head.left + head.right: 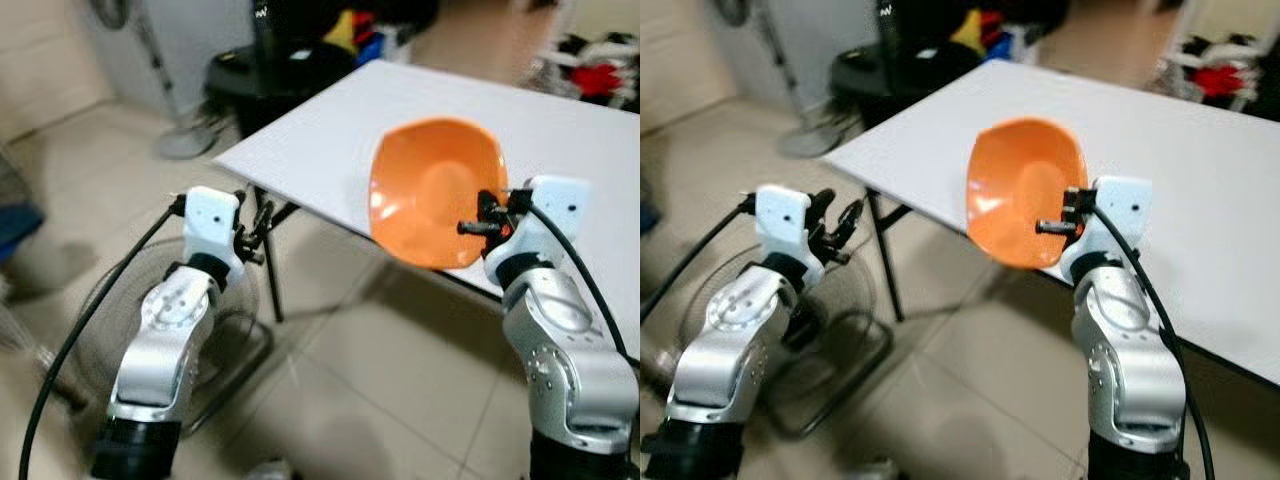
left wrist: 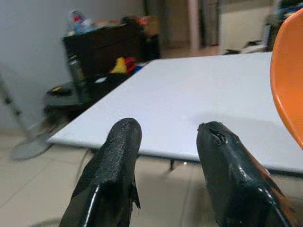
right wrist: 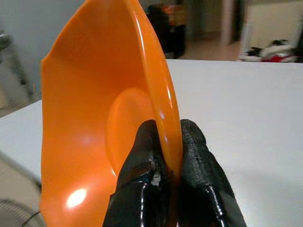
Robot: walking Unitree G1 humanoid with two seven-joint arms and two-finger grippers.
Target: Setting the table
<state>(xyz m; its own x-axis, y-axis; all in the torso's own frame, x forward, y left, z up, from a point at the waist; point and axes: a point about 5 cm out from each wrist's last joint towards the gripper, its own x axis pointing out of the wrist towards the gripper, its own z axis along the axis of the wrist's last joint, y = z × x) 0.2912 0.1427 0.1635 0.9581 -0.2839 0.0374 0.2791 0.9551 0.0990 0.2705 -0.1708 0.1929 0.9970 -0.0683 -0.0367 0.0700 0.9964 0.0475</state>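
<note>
Bowl (image 1: pixel 432 190) is orange, pinched by its rim in the right gripper (image 3: pixel 171 156), one finger inside the rim, one outside. It's held on edge, hollow facing the robot's left, in the air over the near edge of the white table (image 1: pixel 560 140), not resting on it. Rim pinch is probably the only hold two thin fingers get on a wide shallow bowl, hence the tilt; it needs rolling flat before it goes down on the tabletop

Left gripper (image 2: pixel 165 137) is empty, fingers spread, hovering off the table's near corner, well apart from the bowl. Looks parked as the free arm, out of the carrying arm's way

Table top is bare where it shows, so I'd judge the job at an early stage: first piece not yet set down

Behind the table: a black stool or bin (image 1: pixel 270 75) and a pedestal fan (image 1: pixel 150 70); another fan (image 1: pixel 180 330) lies on the tiled floor under the left arm

Writing: some white mark on the dark thing at top centre of the left eye view, too blurred to read. No labels on bowl or table
</note>
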